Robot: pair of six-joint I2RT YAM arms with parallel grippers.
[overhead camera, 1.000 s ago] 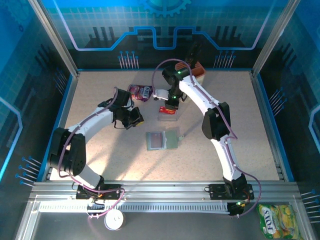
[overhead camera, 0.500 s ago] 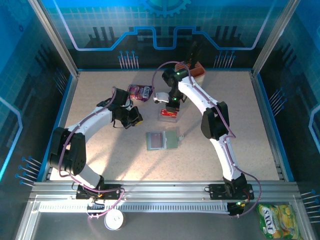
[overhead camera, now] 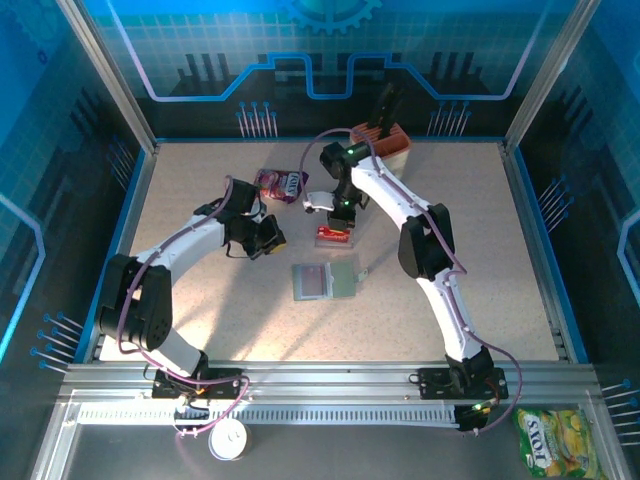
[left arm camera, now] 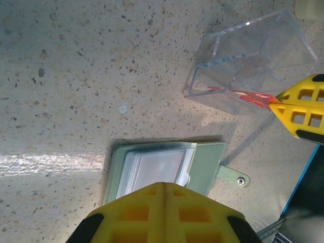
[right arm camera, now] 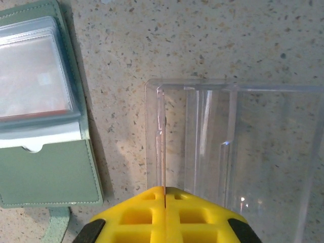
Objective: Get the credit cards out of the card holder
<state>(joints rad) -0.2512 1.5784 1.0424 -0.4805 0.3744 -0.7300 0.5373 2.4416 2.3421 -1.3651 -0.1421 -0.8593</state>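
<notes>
1. top external: one card holder (overhead camera: pixel 325 281) lies open on the table (overhead camera: pixel 480 210) between the two arms. one clear box (overhead camera: pixel 340 238) just beyond it has one red card (overhead camera: pixel 328 235) in it. left gripper (overhead camera: pixel 268 238) and right gripper (overhead camera: pixel 335 225) hover close by.
2. left wrist: left gripper (left arm camera: pixel 164 188) is pressed together and empty, near the card holder (left arm camera: pixel 167 164). the red card (left arm camera: pixel 248 97) meets the right gripper (left arm camera: pixel 283 105); whether it is pinched, i cannot tell. if it snags the clear box (left arm camera: pixel 253 55), the box could tip.
3. right wrist: right gripper (right arm camera: pixel 164 191) is pressed together over the clear box (right arm camera: pixel 228 142). one sleeved card (right arm camera: pixel 35 76) shows in the card holder (right arm camera: pixel 50 167); pulling it could drag the soft holder along.
</notes>
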